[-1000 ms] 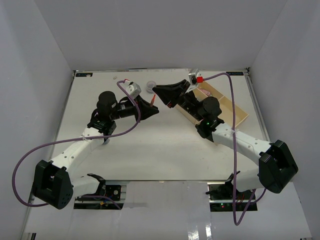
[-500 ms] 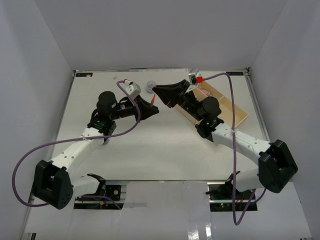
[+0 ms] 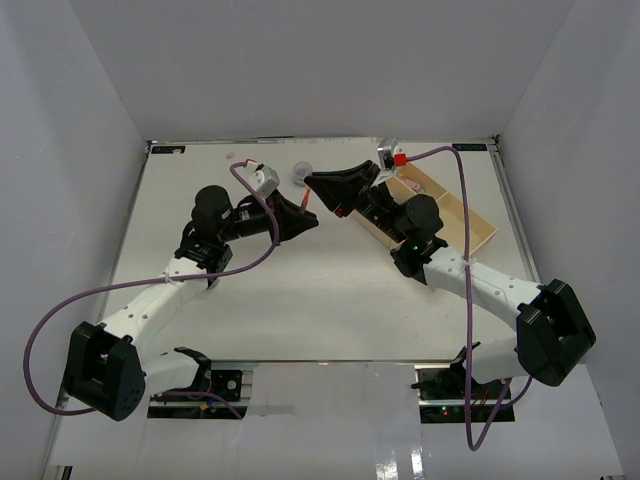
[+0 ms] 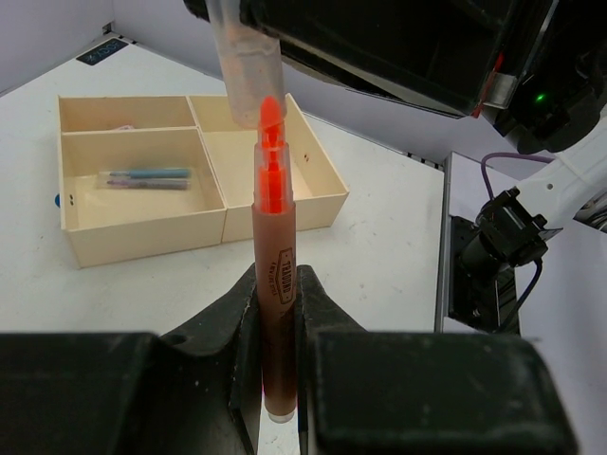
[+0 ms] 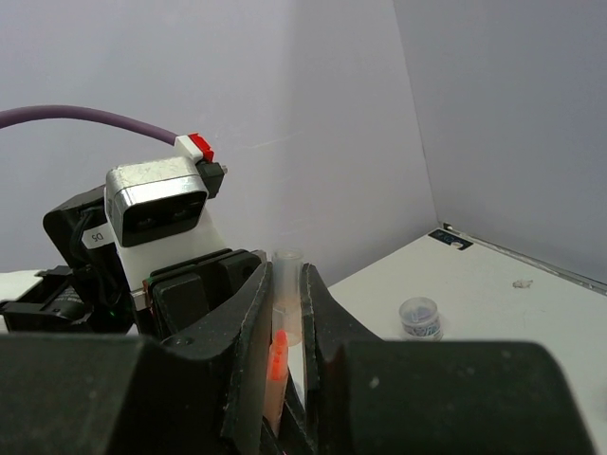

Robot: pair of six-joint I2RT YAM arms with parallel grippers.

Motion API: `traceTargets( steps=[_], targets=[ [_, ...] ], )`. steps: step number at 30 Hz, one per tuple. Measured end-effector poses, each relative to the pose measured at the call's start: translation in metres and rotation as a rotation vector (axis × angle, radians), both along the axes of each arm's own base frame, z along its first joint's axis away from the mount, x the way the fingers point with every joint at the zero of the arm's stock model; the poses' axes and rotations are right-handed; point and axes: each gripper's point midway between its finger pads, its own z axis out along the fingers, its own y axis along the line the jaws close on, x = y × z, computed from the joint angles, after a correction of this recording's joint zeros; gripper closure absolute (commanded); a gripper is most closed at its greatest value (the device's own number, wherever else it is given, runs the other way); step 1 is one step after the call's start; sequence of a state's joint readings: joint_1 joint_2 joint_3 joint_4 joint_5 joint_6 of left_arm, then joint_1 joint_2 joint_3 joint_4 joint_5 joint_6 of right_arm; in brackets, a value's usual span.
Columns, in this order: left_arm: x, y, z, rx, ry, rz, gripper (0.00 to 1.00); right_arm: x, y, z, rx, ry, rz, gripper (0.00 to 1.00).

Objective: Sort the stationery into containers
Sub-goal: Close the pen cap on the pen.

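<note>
My left gripper (image 4: 277, 284) is shut on an uncapped orange marker (image 4: 272, 218), held upright with its tip up. Just above that tip hangs the marker's clear cap (image 4: 242, 66); my right gripper (image 5: 286, 275) is shut on this cap (image 5: 287, 303). The cap's mouth sits right at the orange tip (image 5: 277, 355). From above, the left gripper (image 3: 312, 218) and right gripper (image 3: 310, 181) meet at the table's far middle. The beige three-compartment tray (image 4: 204, 223) lies behind, with pens (image 4: 142, 178) in one compartment. A small round tub (image 5: 418, 318) stands on the table.
The tray (image 3: 480, 222) lies at the far right, partly under the right arm. The tub (image 3: 299, 174) stands just beyond the two grippers. White walls close in the table on three sides. Purple cables loop over both arms.
The left arm has stayed in place with the marker. The right arm and cap have barely moved.
</note>
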State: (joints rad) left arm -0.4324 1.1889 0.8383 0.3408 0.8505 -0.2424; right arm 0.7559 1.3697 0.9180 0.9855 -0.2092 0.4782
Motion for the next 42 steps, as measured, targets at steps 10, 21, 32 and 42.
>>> traceTargets(
  steps=[10,21,32,42],
  targets=[
    [-0.005,-0.002,0.009,-0.058,-0.001,-0.019,1.0,-0.005,0.0,0.007,0.028,-0.011,0.019,0.9],
    [-0.007,-0.004,0.019,-0.085,-0.025,-0.033,1.0,-0.014,0.004,0.01,0.035,-0.02,0.067,0.87],
    [-0.007,-0.006,0.026,-0.1,-0.056,-0.031,1.0,-0.018,0.005,0.013,0.053,-0.016,0.091,0.77],
    [-0.009,-0.008,0.036,-0.125,-0.103,-0.034,1.0,-0.025,0.008,0.0,0.025,0.001,0.116,0.72]
  ],
)
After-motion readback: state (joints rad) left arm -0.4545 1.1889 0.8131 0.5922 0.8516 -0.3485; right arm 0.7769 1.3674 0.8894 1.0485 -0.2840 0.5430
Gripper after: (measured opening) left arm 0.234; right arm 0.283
